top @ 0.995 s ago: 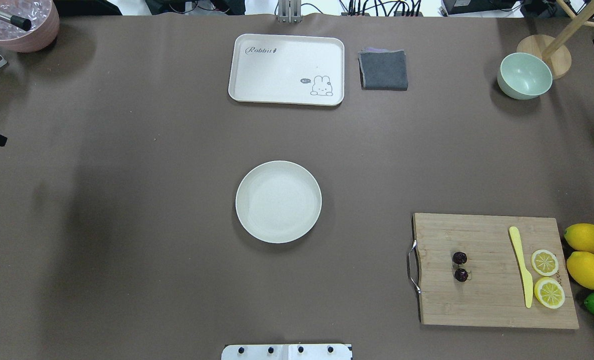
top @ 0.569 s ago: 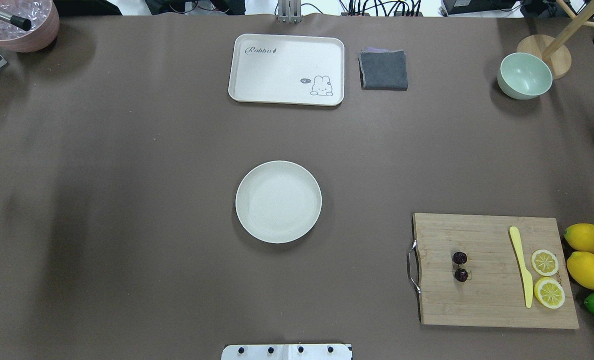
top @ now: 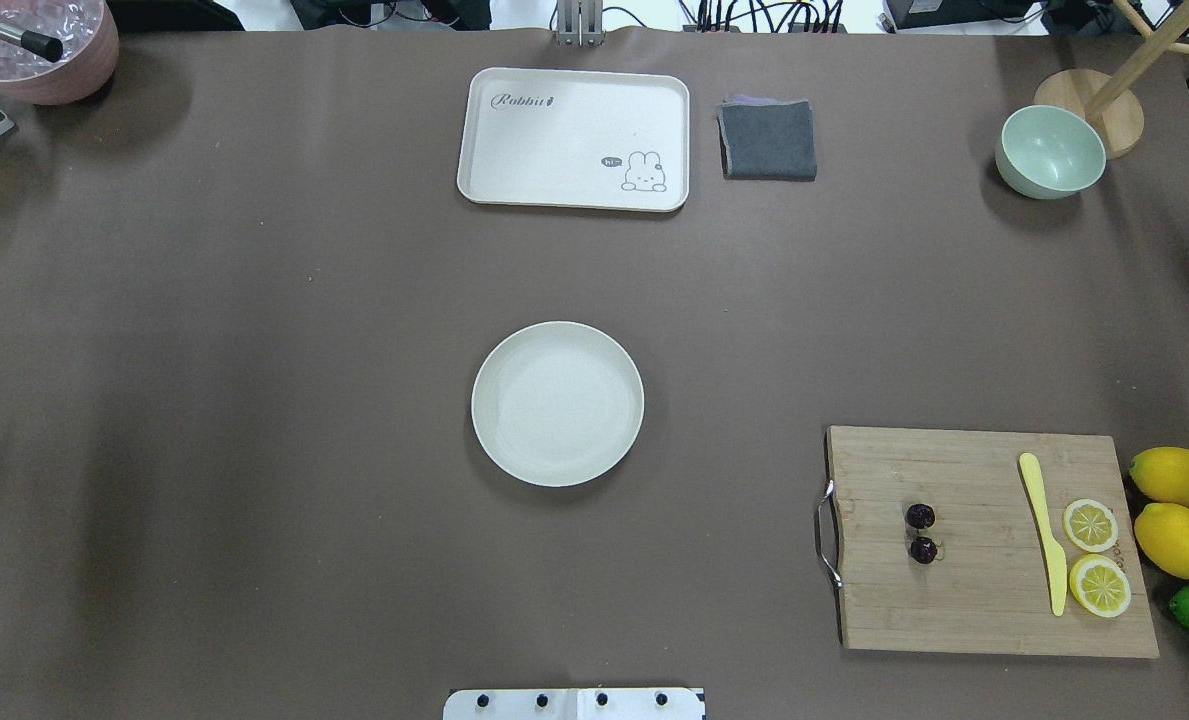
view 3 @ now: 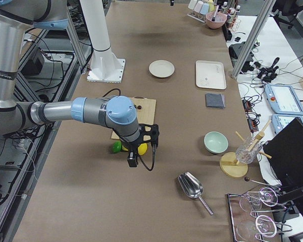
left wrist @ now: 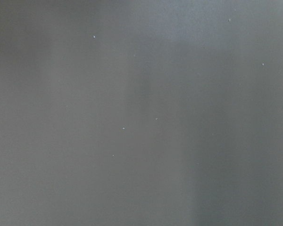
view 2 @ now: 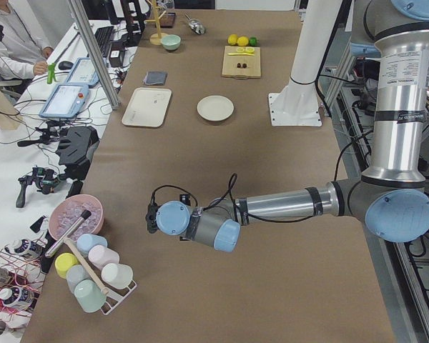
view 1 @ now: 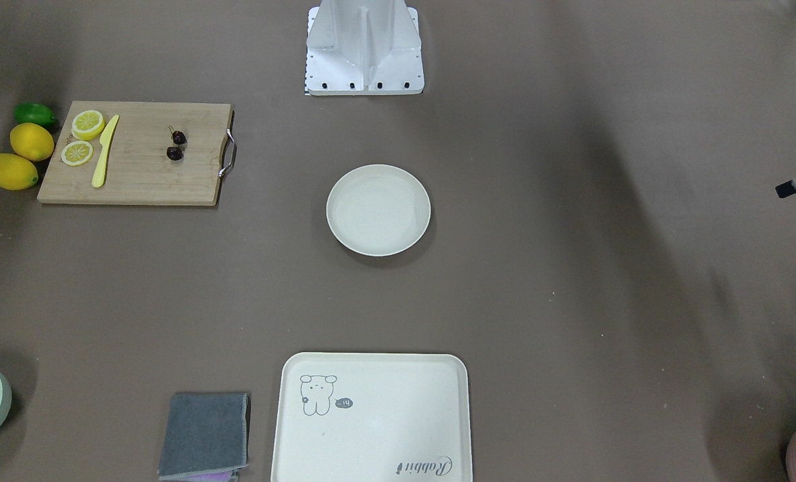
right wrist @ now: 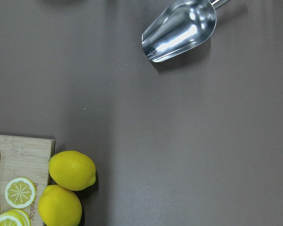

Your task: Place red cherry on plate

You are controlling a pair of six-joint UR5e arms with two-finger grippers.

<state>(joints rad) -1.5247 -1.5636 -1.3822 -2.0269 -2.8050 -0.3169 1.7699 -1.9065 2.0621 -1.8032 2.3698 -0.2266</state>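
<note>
Red cherry (top: pixel 923 550): lies on the cutting board (top: pixel 984 610), toward its handle end. It is apart from the yellow knife (top: pixel 1044 530) and the lemon slices (top: pixel 1091 525) at the board's other end. The two fruits sit side by side, and the pair's line runs the board's short way, parallel to the metal handle. A thin stem shows on one.

Plate (top: pixel 557 403): bare, off the board's handle end, well apart from it.

Right claw (view 3: pixel 144 143): hangs past the board's slice end, over bare bench beyond the whole lemons (top: pixel 1176 477). Its wrist view catches only that corner of the board, the slices, part of the knife, two lemons and a metal scoop. The cherry is out of its frame. Open or closed: cannot tell from the side view alone.

Left claw (view 2: pixel 155 214): far from the board, beyond the plate, over bare bench (top: pixel 254 450). State: open.

Judgement: the right arm is much the nearer. From its claw the cherry lies along the board's length, toward the handle. It is a small target, so the descent would need to be centred on the pair.
</note>
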